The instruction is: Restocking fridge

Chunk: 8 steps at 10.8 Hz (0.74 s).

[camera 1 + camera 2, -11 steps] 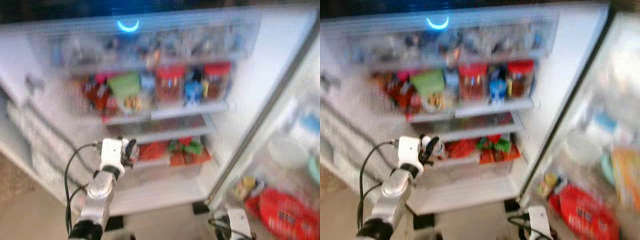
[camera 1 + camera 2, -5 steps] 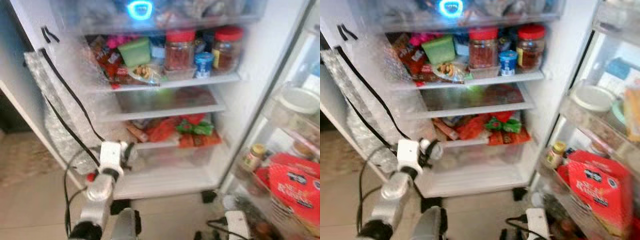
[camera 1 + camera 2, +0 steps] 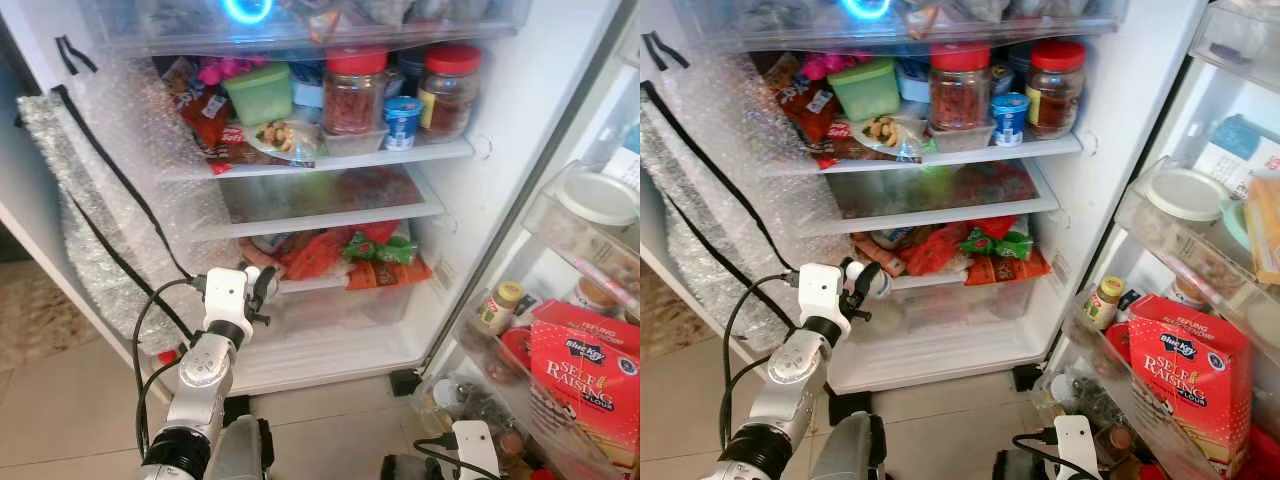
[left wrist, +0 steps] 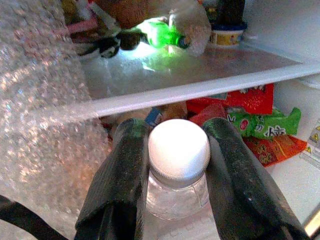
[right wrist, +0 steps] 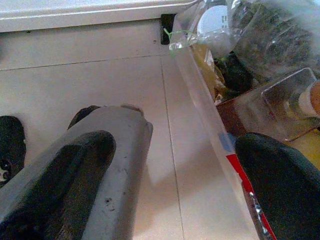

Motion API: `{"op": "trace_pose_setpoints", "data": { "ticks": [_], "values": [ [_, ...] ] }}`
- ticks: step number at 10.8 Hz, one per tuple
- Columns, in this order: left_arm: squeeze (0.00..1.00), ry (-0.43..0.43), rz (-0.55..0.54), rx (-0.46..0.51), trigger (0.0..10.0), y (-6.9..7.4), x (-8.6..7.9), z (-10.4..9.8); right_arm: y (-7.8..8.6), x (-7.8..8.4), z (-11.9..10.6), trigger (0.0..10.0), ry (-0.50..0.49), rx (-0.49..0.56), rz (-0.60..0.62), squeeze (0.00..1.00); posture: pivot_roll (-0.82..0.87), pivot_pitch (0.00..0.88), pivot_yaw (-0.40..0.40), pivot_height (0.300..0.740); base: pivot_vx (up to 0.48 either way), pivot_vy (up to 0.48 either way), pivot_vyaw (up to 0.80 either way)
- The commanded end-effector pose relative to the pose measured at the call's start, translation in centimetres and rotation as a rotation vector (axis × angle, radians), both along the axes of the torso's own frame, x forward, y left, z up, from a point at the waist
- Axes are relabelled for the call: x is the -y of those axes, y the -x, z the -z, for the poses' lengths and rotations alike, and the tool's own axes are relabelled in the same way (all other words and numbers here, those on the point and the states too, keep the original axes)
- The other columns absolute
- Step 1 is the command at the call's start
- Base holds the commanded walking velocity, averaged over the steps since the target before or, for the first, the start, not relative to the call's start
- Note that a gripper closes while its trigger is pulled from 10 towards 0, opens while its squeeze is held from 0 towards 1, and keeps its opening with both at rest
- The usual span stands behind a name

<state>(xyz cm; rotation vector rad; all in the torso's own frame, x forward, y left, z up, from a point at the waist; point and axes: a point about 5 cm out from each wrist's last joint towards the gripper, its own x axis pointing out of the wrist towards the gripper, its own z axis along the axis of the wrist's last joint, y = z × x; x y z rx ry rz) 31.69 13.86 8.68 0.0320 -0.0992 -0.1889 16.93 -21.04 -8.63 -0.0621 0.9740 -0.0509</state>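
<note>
Far left of the head views: bubble wrap (image 3: 110, 215) lines the fridge's (image 3: 520, 120) left wall, a black cable running down it. Lower left: left gripper (image 3: 258, 287) before the clear bottom drawer (image 3: 340, 310), fingers (image 4: 122, 175) clamped on a small clear bottle (image 4: 178, 172) with a white cap, one finger each side of the neck; the bottle sits at the drawer's left end, under the glass shelf (image 3: 320, 205). Centre: red and green snack packets (image 3: 375, 255) above the drawer; upper shelf carries a green tub (image 3: 260, 92), two red-lidded jars (image 3: 355, 90) and a small blue-lidded cup (image 3: 403, 120). Right: open door racks hold a small yellow-lidded jar (image 3: 497, 308) and a red raising-flour box (image 3: 590, 375). Bottom right: right gripper (image 5: 175, 185) low over tiled floor (image 5: 100, 80), fingers spread apart, empty.
</note>
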Motion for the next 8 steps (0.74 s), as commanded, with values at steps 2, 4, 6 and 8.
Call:
{"op": "trace_pose_setpoints", "data": {
  "ticks": [2,4,6,8],
  "values": [
    [0.0,-0.008,0.008,0.062,10.0,-0.59,0.03,-1.42,0.49,0.22,0.18,10.0,-0.006,-0.011,0.017,0.0,-0.05,0.024,0.005,0.622,0.0,0.0,0.0],
    [0.0,-0.019,0.022,0.06,10.0,-0.61,0.26,-1.3,0.73,0.2,0.3,10.0,-0.005,-0.024,0.02,0.0,-0.05,0.019,0.007,0.622,0.12,0.0,0.0],
    [0.0,-0.021,0.03,0.061,10.0,-0.52,0.47,-1.21,0.74,0.1,0.33,10.0,-0.002,-0.028,0.025,0.0,-0.05,0.023,0.003,0.622,0.306,0.0,0.0],
    [0.0,-0.023,0.044,0.057,10.0,-0.35,0.57,-1.11,0.69,-0.36,0.41,10.0,-0.002,-0.031,0.024,0.0,-0.05,0.026,0.003,0.622,0.324,0.0,0.0]
  ]
}}
